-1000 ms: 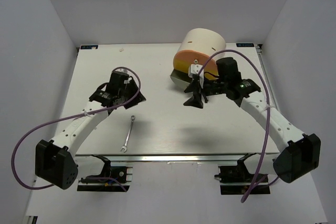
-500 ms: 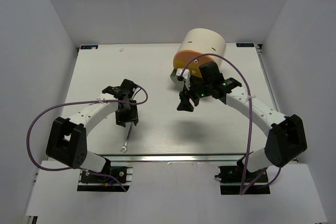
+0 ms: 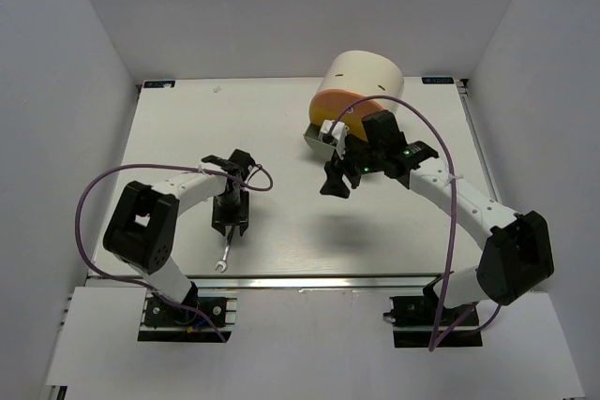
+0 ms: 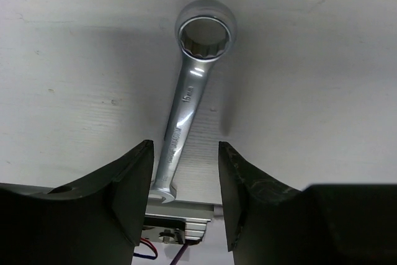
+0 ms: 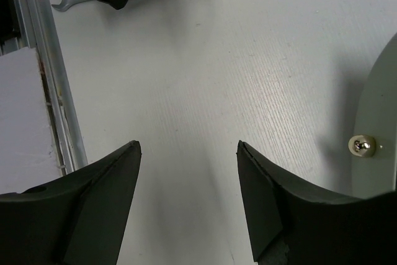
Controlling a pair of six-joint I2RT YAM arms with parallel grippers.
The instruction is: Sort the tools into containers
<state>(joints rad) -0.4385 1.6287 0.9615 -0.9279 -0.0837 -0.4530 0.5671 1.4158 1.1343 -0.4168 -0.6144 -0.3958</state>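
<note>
My left gripper hangs low over the small silver combination wrench. Its jaws are parted wider than the shank and hold nothing. The shank runs up between my two fingers, a little askew to them. The wrench lies flat on the white table near the front edge, with its open end just beside the aluminium rail and its ring end pointing toward the middle.

To grasp it well, I judge I should first turn the wrist slightly so the fingers sit square to the shank. Then I go straight down until the tips meet the table on both sides, and close across the narrow width near mid-shank so the wrench lifts level. Thin, flat steel will probably pivot or slide if I pinch near one end.

My right gripper is also spread wide and empty. It hovers above the table in front of the cream cabinet, with the knob of the pale drawer off to one side, untouched.
</note>
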